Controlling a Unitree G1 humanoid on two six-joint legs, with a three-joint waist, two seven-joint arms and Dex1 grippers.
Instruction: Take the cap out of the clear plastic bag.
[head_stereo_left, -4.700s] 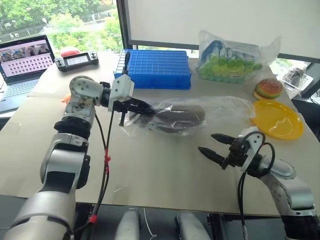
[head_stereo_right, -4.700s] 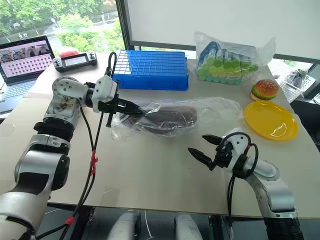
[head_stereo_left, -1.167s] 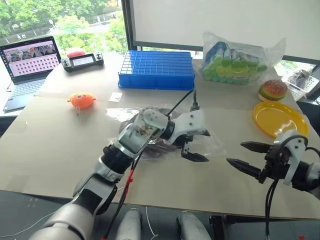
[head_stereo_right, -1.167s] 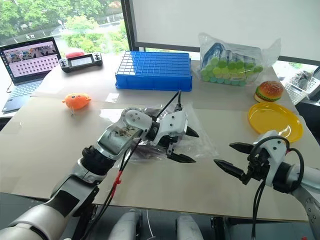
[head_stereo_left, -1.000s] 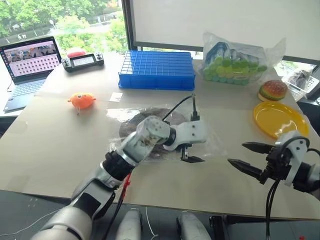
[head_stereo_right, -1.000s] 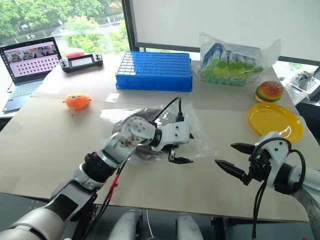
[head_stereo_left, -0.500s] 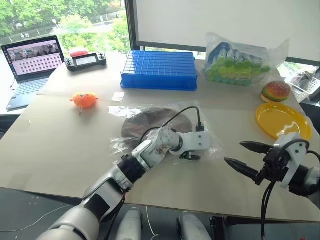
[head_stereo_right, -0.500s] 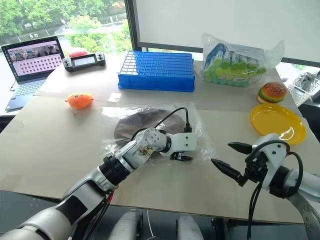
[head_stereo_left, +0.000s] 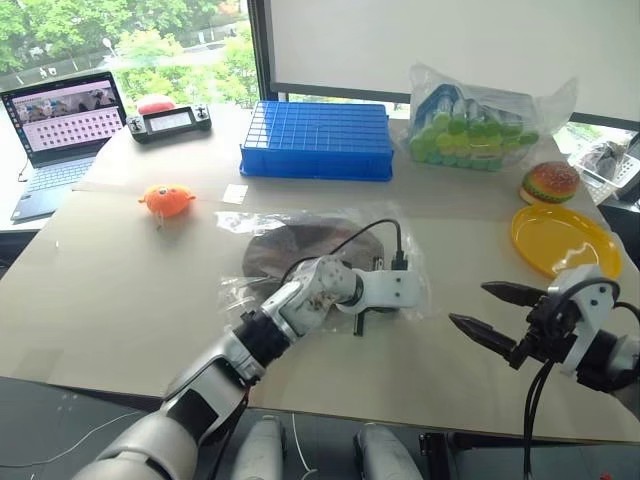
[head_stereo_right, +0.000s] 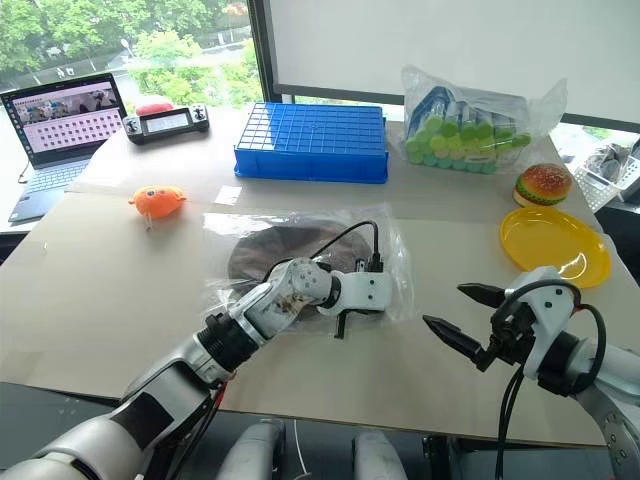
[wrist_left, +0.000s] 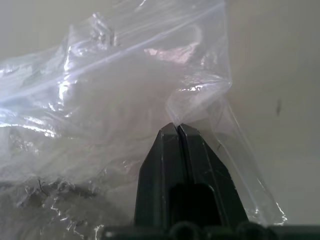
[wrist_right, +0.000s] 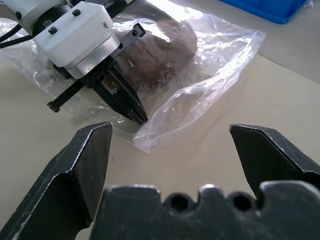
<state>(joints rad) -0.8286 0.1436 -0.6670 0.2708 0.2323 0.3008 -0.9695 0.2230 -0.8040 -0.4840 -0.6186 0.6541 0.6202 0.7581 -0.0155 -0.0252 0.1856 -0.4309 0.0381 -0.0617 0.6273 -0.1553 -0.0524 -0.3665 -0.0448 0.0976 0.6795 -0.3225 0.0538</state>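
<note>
Left end effector (wrist_left: 178, 125) pressed together, pinching a fold of the bag (wrist_right: 210, 75) at its near corner, low against the desk (head_stereo_left: 120, 290). Right end effector (wrist_right: 170, 137) spread wide, hovering just short of that same corner, touching nothing. Cap (wrist_right: 162, 47) inside the bag, just behind the left end effector and beyond the right one. Best done by keeping the pinch on film alone, not fabric, then holding that corner steady while feeding the right end effector into the mouth to take the cap; cannot tell from here where the mouth lies. Risk of thin film slipping from the pinch, or bag and cap sliding together. Around: yellow plate (head_stereo_left: 560, 238) and toy burger (head_stereo_left: 548, 182) off beyond the right end effector, blue crate (head_stereo_left: 315, 138) and puffy bag of green items (head_stereo_left: 480, 125) past the cap, orange toy (head_stereo_left: 166, 199) and laptop (head_stereo_left: 60, 110) off beyond the left arm. None of these standing in the way.
</note>
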